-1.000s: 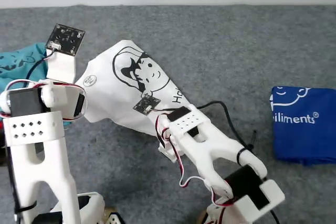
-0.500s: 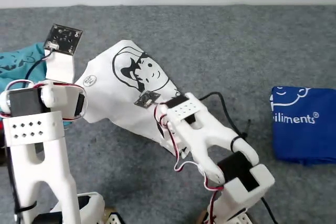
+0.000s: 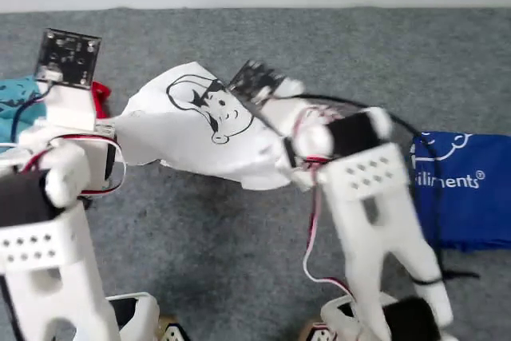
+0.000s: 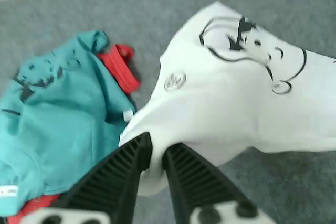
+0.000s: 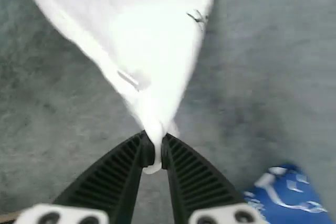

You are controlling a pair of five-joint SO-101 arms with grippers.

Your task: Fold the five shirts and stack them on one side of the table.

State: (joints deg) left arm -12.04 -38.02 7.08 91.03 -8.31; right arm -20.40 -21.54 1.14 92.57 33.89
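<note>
The white shirt [image 3: 192,129] spreads between the two arms in the upper middle of the high view, its cartoon print facing up. The left arm's jaws are almost closed and pinch the shirt's edge on its left side. The right arm's jaws are clamped tight on a bunched corner on its right side. A folded blue shirt [image 3: 463,185] lies at the right edge of the grey worktop [image 3: 359,61]. A teal shirt [image 4: 52,114] and a red garment [image 4: 118,66] lie crumpled together at the far left.
</note>
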